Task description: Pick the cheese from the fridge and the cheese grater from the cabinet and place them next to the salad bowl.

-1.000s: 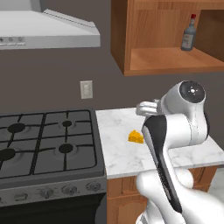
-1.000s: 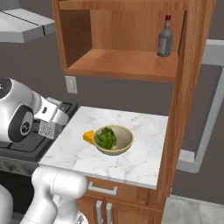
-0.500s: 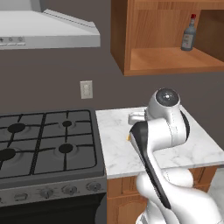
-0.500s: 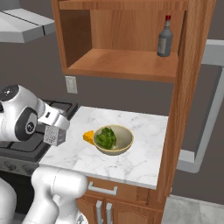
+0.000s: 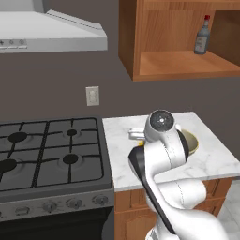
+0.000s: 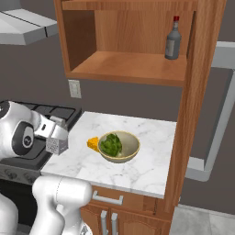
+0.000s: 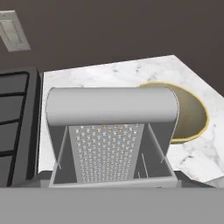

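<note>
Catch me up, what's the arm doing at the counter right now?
The end effector is carrying the cheese grater above the left part of the marble counter, beside the stove. The cheese already lies on the counter, right against the salad bowl on its stove side. The grater is off the surface, so it has yet to be set down. A bottle stands on the cabinet shelf.

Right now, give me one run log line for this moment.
hand: shut on cheese grater | grater: above counter | cheese: beside salad bowl | bottle: in cabinet
</note>
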Controlling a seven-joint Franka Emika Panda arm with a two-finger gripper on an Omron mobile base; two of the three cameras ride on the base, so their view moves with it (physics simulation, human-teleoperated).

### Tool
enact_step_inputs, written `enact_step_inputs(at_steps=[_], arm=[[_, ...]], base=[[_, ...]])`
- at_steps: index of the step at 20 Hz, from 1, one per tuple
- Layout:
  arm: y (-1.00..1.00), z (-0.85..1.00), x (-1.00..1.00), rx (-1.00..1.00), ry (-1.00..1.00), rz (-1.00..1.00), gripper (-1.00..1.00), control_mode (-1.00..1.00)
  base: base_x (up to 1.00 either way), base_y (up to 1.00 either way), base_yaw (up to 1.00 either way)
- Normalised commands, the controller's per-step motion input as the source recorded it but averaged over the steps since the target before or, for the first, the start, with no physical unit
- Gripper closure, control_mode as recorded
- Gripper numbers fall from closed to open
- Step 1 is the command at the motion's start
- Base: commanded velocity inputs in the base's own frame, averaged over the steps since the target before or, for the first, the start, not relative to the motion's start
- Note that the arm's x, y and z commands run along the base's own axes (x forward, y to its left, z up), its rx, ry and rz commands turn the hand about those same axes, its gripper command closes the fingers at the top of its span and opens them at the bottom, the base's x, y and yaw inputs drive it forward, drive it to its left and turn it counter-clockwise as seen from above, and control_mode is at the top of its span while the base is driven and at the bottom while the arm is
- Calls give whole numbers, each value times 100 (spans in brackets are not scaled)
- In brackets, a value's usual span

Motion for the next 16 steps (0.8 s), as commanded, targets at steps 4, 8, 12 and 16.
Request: enact_step_inputs(at_steps=[4,8,12,16], arm=[[0,-20,28,-2,-8,0,100,-100],[0,-13,11,-6,0,-1,100,-100],[-1,-23,8,-7,8,-3,100,-100],[-9,-33,7,-6,7,0,100,-100]], base=[[0,0,0],[0,0,0],[0,0,0],[0,0,0]])
